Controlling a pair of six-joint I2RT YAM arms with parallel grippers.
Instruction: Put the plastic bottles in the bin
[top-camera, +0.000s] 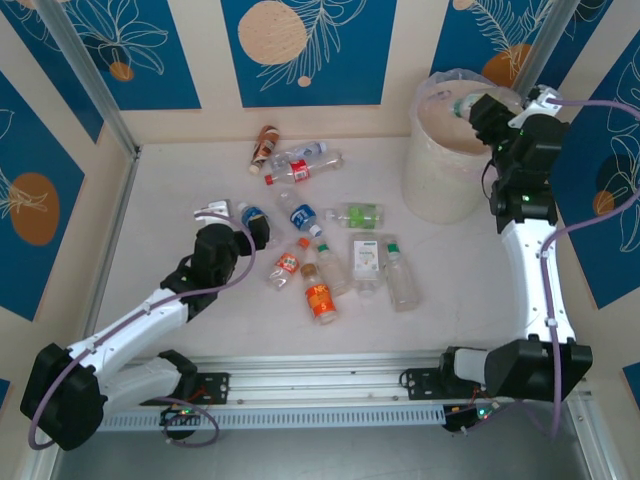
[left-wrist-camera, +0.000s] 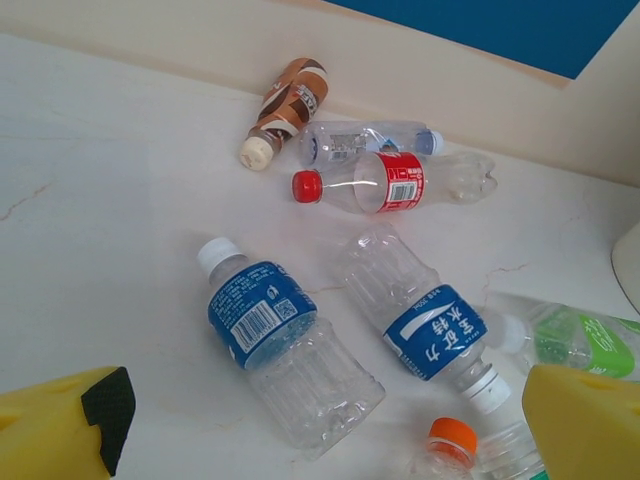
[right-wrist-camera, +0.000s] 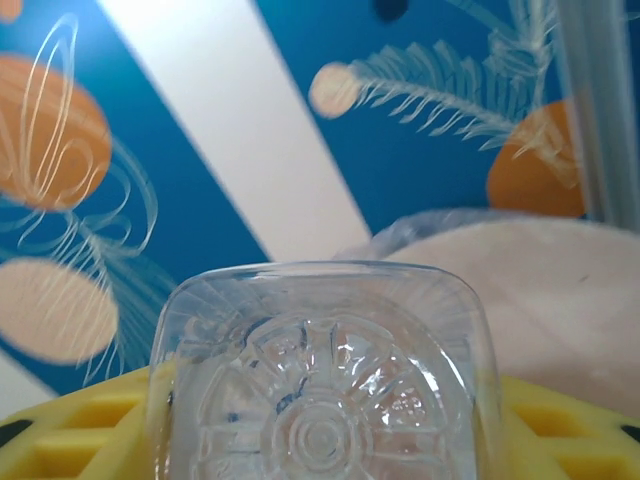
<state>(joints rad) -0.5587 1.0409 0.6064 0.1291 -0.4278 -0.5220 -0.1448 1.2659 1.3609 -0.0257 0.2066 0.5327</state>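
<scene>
The right gripper (top-camera: 472, 108) clamps a clear bottle (right-wrist-camera: 320, 390) above the bin (top-camera: 440, 185), not yet dropped, while about a dozen bottles (top-camera: 320, 300) lie on the table (top-camera: 170, 180) near the wide-open left gripper (top-camera: 256, 228).

We look straight at the moulded base of a clear bottle (right-wrist-camera: 320, 400), squarish with rounded corners. It sits clamped in the right gripper (right-wrist-camera: 322, 445), whose yellow fingers (right-wrist-camera: 70, 435) press against its two sides. Behind it, to the right, we see the cream bin (right-wrist-camera: 560, 300) with the filmy edge of its bag (right-wrist-camera: 420, 232) above it, and farther back a blue wall (right-wrist-camera: 400, 140) with orange discs, pale feathery leaves and a slanting white stripe, and a grey post (right-wrist-camera: 600, 100) near the right edge.
</scene>
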